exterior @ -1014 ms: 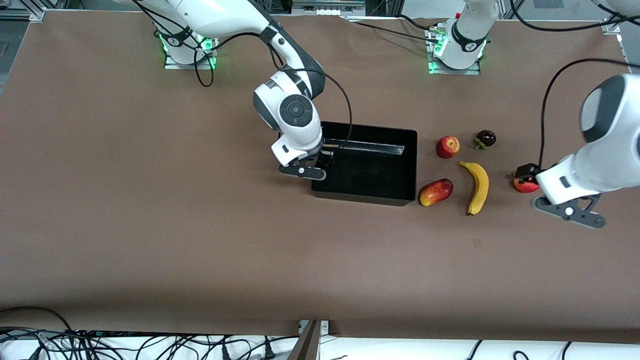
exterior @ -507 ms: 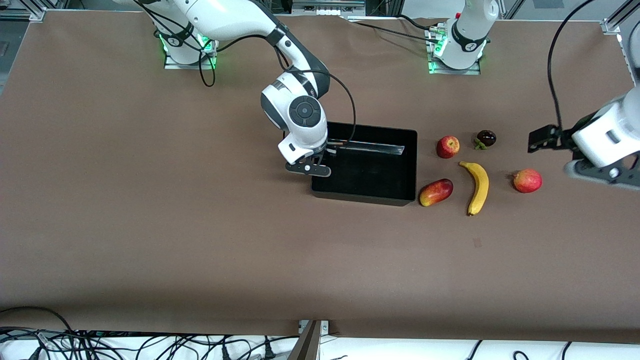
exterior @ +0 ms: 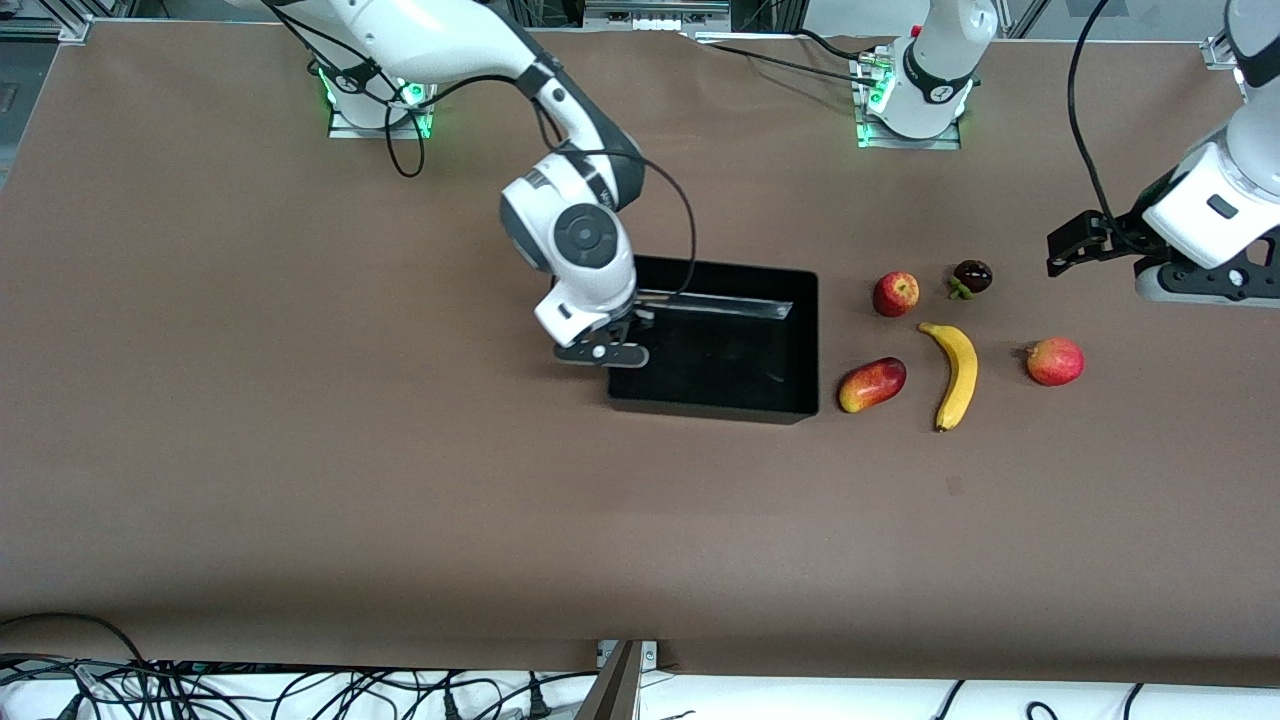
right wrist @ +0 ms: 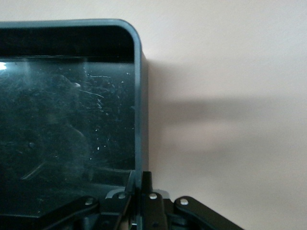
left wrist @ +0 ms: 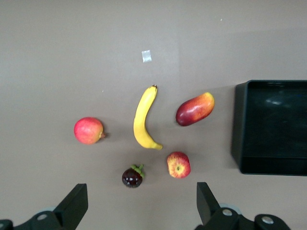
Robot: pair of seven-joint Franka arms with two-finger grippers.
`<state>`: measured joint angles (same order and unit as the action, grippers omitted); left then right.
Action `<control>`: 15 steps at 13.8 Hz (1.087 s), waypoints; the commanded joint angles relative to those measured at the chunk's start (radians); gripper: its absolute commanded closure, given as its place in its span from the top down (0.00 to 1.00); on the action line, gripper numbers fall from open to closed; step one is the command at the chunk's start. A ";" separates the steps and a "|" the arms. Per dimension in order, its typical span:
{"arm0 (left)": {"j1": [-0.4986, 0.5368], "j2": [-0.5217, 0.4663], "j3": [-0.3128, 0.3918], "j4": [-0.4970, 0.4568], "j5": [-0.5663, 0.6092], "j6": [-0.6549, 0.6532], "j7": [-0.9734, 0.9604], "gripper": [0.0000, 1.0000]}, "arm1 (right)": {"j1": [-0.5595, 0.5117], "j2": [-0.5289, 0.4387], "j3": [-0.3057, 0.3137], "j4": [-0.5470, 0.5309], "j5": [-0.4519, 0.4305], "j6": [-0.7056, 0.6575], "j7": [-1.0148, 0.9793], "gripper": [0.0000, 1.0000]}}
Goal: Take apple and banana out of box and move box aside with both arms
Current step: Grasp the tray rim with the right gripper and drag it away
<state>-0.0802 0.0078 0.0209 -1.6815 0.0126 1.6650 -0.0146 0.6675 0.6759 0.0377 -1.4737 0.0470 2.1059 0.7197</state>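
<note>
Table [exterior: 300,450]: plain brown. Box [exterior: 790,345]: glossy black, faint scratches. Banana [exterior: 958,374]: yellow. Apple [exterior: 896,294] beside the banana: red with yellowish patch. Mango [exterior: 872,384]: red-orange. Mangosteen [exterior: 972,277]: dark purple, green stem.

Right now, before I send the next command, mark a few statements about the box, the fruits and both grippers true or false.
1. The right gripper is clamped on a wall of the box. True.
2. The banana lies in the box. False: it lies on the table, beside the mango.
3. The left gripper holds an apple. False: its jaws are open and empty, above the fruits.
4. The box holds no fruit. True.
5. The small red apple touches the banana. False: they lie apart.
</note>
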 commanded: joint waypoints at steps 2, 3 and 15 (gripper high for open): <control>0.014 -0.046 -0.049 -0.075 0.001 0.042 -0.019 1.00 | -0.207 -0.111 0.010 0.006 0.013 -0.154 -0.286 0.00; 0.031 -0.046 -0.053 -0.076 0.001 0.038 -0.019 1.00 | -0.260 -0.125 0.008 0.006 0.013 -0.185 -0.355 0.00; 0.036 0.015 -0.058 -0.009 0.041 0.016 -0.024 1.00 | -0.623 -0.237 -0.080 -0.238 0.024 -0.137 -0.914 0.00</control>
<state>-0.0527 0.0086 -0.0210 -1.7221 0.0250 1.6886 -0.0310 0.0587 0.5052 -0.0118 -1.6129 0.0468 1.9158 -0.1278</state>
